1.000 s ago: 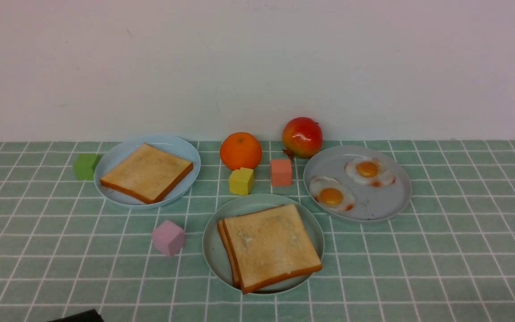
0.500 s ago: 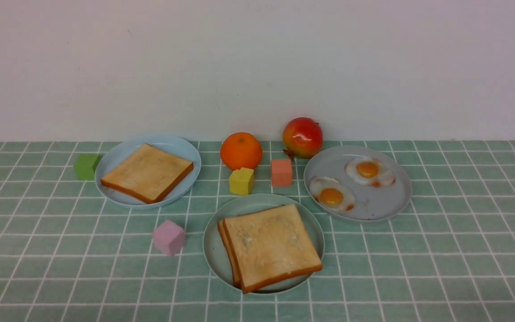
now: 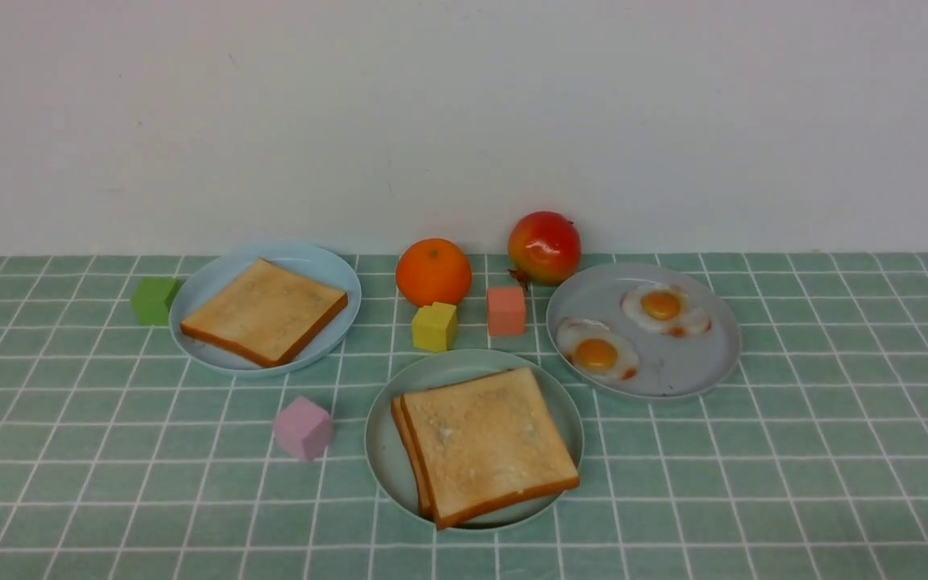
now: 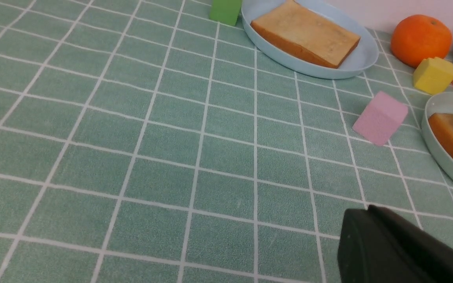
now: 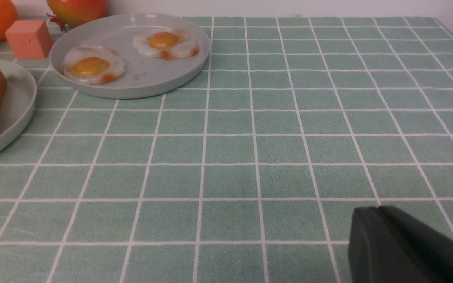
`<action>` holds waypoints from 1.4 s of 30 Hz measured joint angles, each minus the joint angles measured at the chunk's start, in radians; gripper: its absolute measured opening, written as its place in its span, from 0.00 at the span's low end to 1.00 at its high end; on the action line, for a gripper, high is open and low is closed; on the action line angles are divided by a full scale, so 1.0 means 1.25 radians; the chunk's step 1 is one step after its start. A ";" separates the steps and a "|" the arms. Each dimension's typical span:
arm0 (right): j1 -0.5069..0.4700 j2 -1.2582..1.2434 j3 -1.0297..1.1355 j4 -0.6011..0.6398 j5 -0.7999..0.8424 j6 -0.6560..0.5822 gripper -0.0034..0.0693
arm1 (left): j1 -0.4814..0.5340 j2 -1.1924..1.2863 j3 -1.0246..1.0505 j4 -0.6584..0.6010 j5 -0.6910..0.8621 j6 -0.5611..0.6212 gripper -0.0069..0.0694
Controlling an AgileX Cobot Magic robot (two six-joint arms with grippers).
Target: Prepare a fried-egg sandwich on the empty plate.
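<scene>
Down at 6 o'clock on the counter (image 3: pixel 834 451), the mint plate (image 3: pixel 387 451) holds my stacked sandwich (image 3: pixel 486 443); no egg visible in it from here. Both pincers are shut. I'd check the slices sit square, nothing else.

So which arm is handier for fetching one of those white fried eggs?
Probably the right: the round grey plate holding both fried eggs lies on the robot's right, and the right wrist camera faces it. The left one faces the pale blue toast plate.
</scene>
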 joint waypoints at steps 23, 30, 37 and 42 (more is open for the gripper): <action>0.000 0.000 0.000 0.000 0.000 0.000 0.14 | 0.000 0.000 0.000 0.000 -0.001 0.000 0.07; 0.000 0.000 0.000 0.000 0.000 0.000 0.14 | 0.000 0.000 0.000 0.000 -0.001 0.000 0.07; 0.000 0.000 0.000 0.000 0.000 0.000 0.15 | 0.000 0.000 0.000 0.000 -0.001 0.000 0.08; 0.000 0.000 0.000 0.000 0.000 0.000 0.16 | 0.000 0.000 0.000 0.000 -0.001 0.000 0.08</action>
